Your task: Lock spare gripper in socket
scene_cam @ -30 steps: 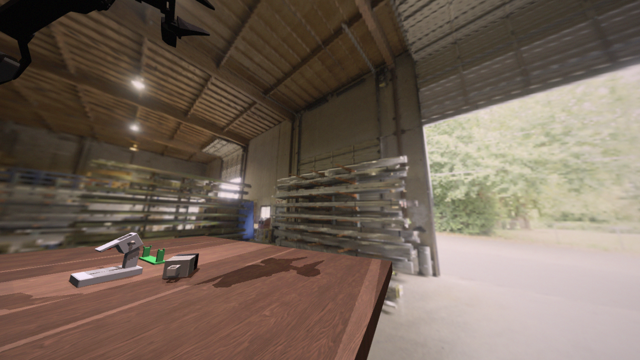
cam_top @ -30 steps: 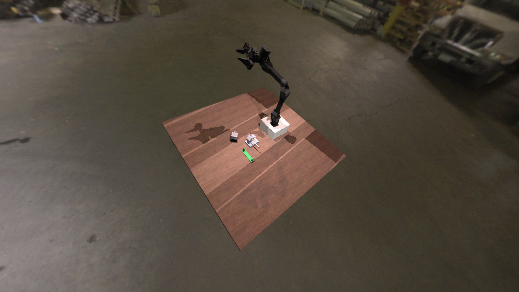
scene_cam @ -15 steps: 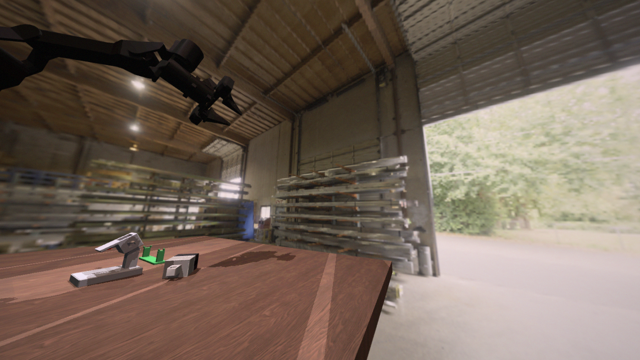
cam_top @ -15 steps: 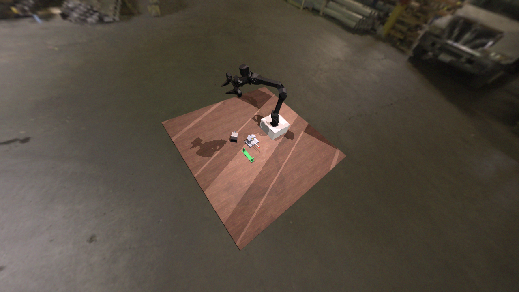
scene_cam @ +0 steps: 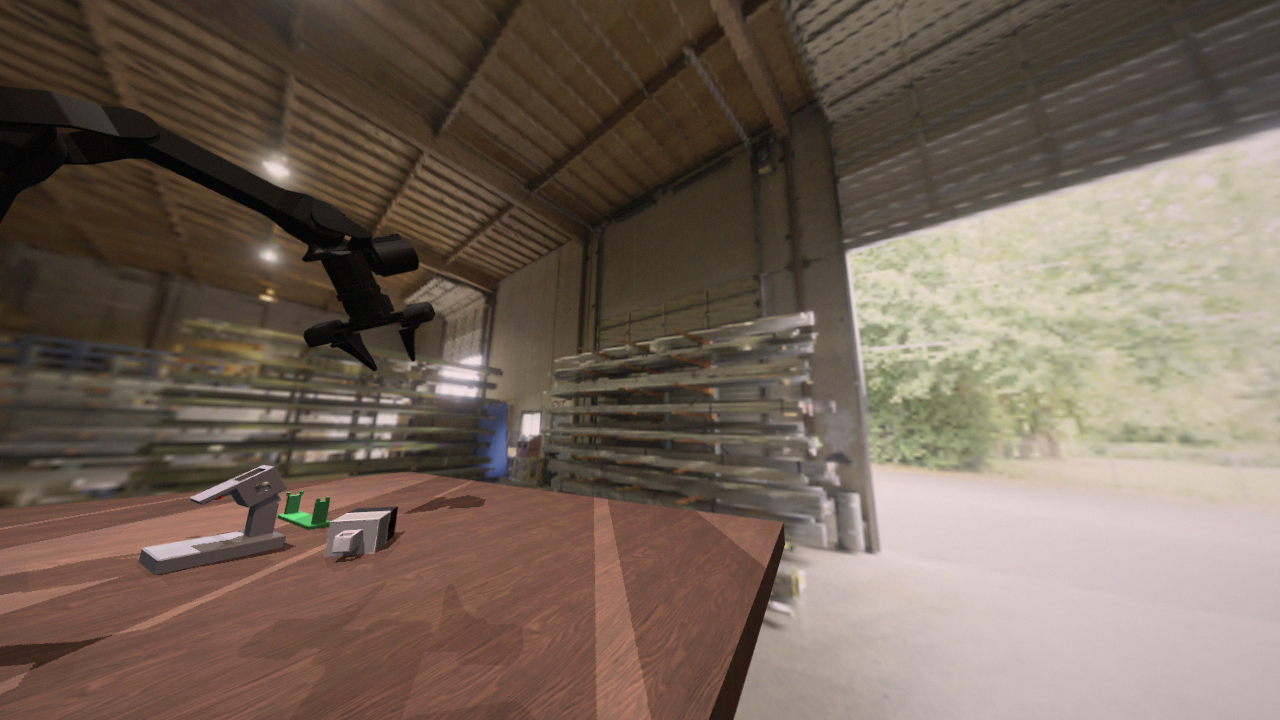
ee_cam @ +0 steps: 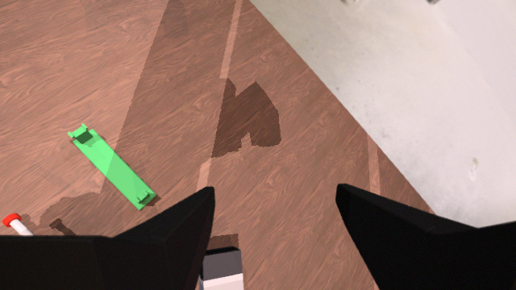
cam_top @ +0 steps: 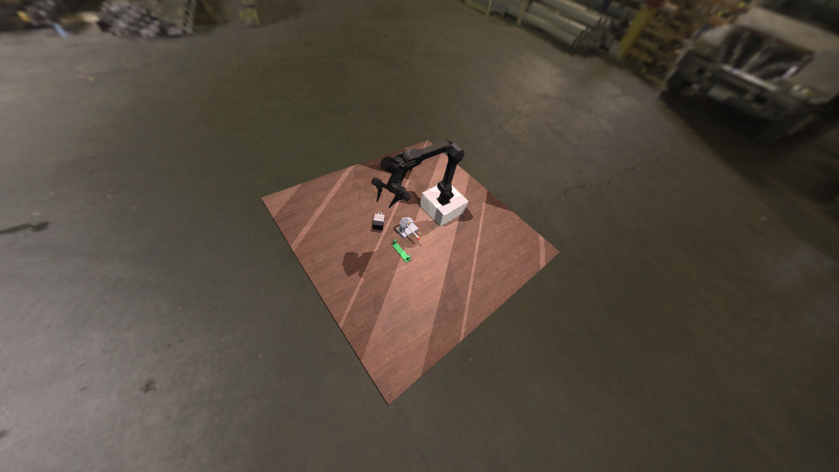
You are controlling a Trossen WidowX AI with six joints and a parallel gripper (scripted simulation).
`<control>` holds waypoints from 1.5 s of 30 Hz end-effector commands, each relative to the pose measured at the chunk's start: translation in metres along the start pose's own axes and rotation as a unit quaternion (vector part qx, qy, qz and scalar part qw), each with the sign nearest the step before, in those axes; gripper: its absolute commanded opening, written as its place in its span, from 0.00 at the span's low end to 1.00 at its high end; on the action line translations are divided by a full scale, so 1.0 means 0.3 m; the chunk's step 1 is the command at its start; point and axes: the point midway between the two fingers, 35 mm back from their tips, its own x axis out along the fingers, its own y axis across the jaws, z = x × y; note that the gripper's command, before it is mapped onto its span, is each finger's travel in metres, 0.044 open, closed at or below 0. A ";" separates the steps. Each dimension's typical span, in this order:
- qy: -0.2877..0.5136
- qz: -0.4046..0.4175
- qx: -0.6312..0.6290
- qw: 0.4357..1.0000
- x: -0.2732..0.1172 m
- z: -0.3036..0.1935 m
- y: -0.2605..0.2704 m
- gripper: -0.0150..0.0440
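Note:
The grey mount (cam_top: 403, 233) (scene_cam: 214, 549) stands on the table with its tilted socket (scene_cam: 257, 483) on top. The lock pin (cam_top: 413, 232) (ee_cam: 20, 226) sticks out of the socket, its red head (cam_top: 418, 237) (ee_cam: 12, 220) outward. The spare gripper (cam_top: 378, 221) (scene_cam: 362, 530) (ee_cam: 222, 266), a pale block with a black end and a small spigot (scene_cam: 347, 541), lies on the table beside the mount. My gripper (cam_top: 385, 204) (scene_cam: 394, 365) (ee_cam: 276, 193) is open and empty, high above the table. In the wrist view my left finger hides the mount and part of the pin.
A green cradle (cam_top: 401, 251) (scene_cam: 305, 519) (ee_cam: 113, 167) with two upright notched ends stands beside the mount. The arm's white base block (cam_top: 444, 212) is behind the mount. The wooden table's edge (scene_cam: 756, 617) runs beyond the spare gripper.

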 end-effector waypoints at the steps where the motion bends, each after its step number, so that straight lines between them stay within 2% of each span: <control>1: 0.045 0.067 -0.073 0.994 0.066 -0.004 0.163 0.76; 6: 0.107 0.171 -0.206 0.957 0.114 -0.029 0.419 0.76; 12: 0.164 0.276 -0.358 0.877 0.101 -0.093 0.658 0.76; 17: 0.165 0.279 -0.363 0.874 0.106 -0.098 0.668 0.76; 25: 0.165 0.280 -0.362 0.874 0.265 -0.207 0.777 0.76; 45: 0.165 0.280 -0.362 0.874 0.345 -0.251 0.811 0.76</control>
